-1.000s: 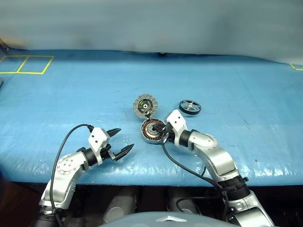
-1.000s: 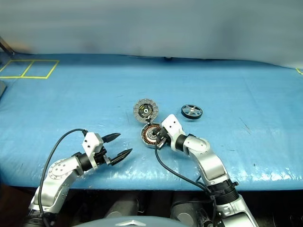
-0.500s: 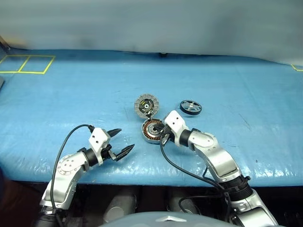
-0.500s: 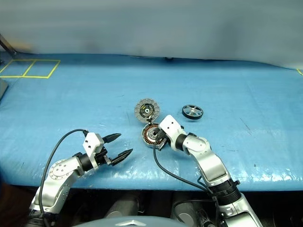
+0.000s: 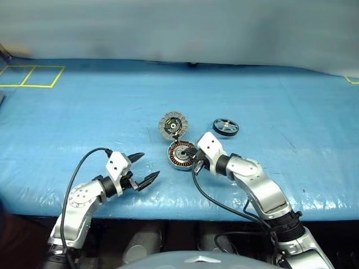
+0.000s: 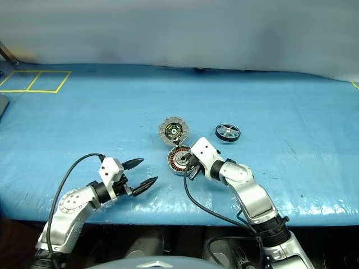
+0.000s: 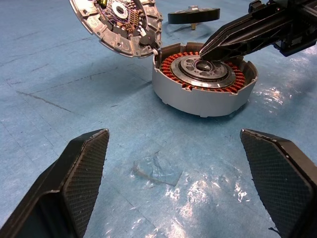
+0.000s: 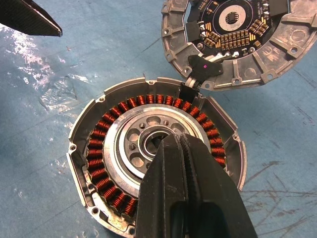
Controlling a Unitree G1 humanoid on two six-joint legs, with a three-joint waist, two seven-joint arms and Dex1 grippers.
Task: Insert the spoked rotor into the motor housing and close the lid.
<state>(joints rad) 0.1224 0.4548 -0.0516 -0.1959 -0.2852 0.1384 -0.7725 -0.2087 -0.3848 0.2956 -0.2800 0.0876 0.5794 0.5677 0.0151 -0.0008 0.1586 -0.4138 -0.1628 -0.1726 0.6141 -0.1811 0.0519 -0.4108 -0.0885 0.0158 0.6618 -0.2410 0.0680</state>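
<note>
Blue tarp (image 5: 84,112); closed right tool (image 8: 166,144) over motor housing (image 7: 200,84) hub.

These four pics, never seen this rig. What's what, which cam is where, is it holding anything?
It is a humanoid robot with two arms, each ending in a two-finger black gripper, working over a blue table cover.

The two wide pictures come from a stereo camera on its head, looking down past the arms. The two close-ups come from cameras on each wrist, looking along that gripper's fingers.

On the cover: the motor housing, an open cup with copper windings; the lid, swung open beyond it and joined at the edge; and the spoked rotor, lying apart to the right.

The left gripper is open and holds nothing. The right gripper is shut, its tip at the housing's central hub. It holds nothing.
</note>
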